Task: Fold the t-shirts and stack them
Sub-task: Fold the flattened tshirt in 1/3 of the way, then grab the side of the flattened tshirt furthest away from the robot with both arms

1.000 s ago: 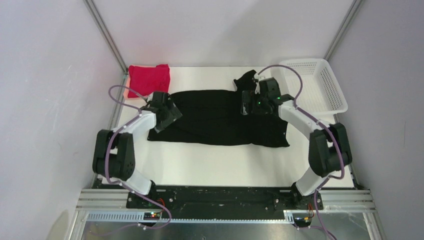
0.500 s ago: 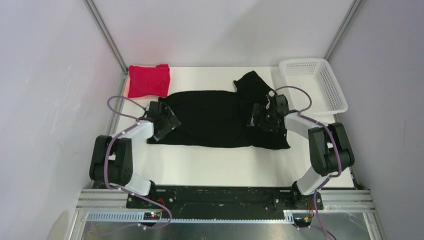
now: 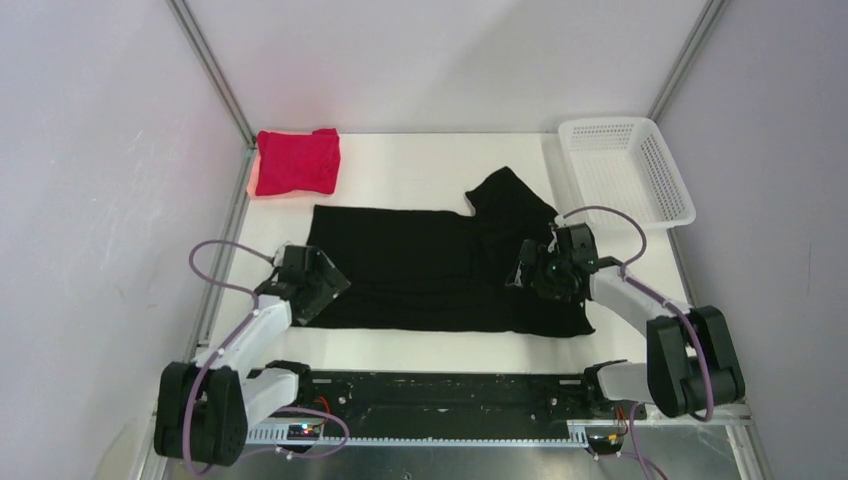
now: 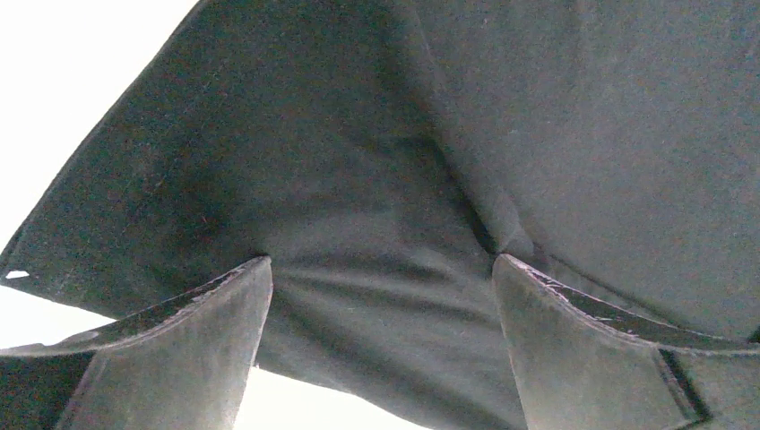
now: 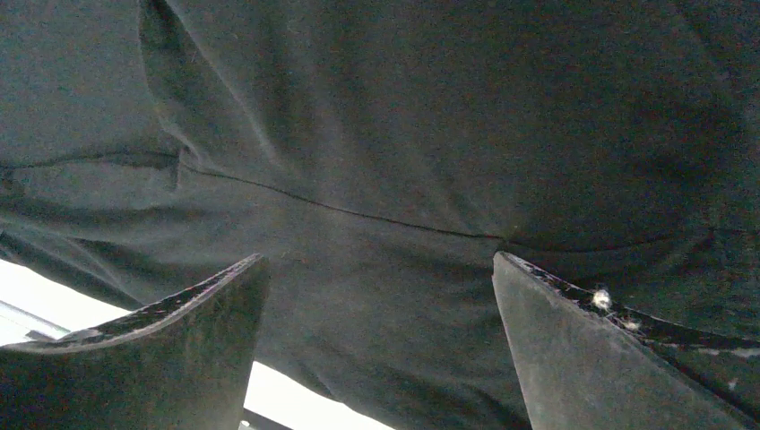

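The black t-shirt (image 3: 430, 265) lies spread flat across the middle of the table, one sleeve sticking out at the back right. The red t-shirt (image 3: 297, 162) sits folded at the back left corner. My left gripper (image 3: 322, 290) is open over the black shirt's front left corner. In the left wrist view this gripper (image 4: 381, 260) has its fingers spread wide with black cloth (image 4: 376, 179) lying under them. My right gripper (image 3: 532, 276) is open over the shirt's front right part. The right wrist view shows that gripper (image 5: 378, 257) wide apart above black cloth (image 5: 403, 134) and a seam.
A white mesh basket (image 3: 668, 175) stands at the back right corner. Bare white table (image 3: 420, 350) runs along the shirt's front hem. Grey walls and metal frame posts close in the back and sides.
Both arms have drawn back toward the near edge. The black shirt now lies nearer and flatter, with its back right sleeve uncovered. Both grippers stayed open.
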You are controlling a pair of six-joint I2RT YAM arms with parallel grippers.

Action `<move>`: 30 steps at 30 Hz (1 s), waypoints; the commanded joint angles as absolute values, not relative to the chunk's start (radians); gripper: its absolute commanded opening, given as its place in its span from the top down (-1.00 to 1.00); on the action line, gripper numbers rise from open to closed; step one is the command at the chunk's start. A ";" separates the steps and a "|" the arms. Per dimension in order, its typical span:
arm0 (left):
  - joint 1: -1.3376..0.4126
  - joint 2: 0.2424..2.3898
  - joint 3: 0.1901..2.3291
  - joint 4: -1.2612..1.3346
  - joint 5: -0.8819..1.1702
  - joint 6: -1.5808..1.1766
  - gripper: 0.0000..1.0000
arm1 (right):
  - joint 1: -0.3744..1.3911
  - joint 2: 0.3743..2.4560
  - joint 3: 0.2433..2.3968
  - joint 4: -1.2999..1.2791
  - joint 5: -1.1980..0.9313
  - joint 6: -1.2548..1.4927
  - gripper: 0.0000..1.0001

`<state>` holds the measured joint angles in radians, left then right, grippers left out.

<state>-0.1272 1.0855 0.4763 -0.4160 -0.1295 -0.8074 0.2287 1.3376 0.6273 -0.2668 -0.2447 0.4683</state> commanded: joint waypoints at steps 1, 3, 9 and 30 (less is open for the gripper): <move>-0.123 1.000 0.402 -0.610 -0.212 -0.871 -0.99 | 0.215 1.242 0.547 -0.428 -0.160 0.494 -0.99; -0.123 0.954 0.409 -0.611 -0.219 -0.872 -0.99 | 0.216 1.183 0.541 -0.430 -0.133 0.494 -0.99; -0.124 0.909 0.514 -0.608 -0.182 -0.821 -0.99 | 0.219 1.115 0.574 -0.362 -0.182 0.489 -0.99; -0.124 1.405 0.827 -0.448 -0.109 -0.732 -0.99 | 0.194 1.287 0.957 -0.206 -0.172 0.450 -0.99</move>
<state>-0.1280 1.3243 0.7624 -0.4992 -0.1223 -0.7658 0.2134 1.2293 0.8772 -0.2630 -0.1631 0.4595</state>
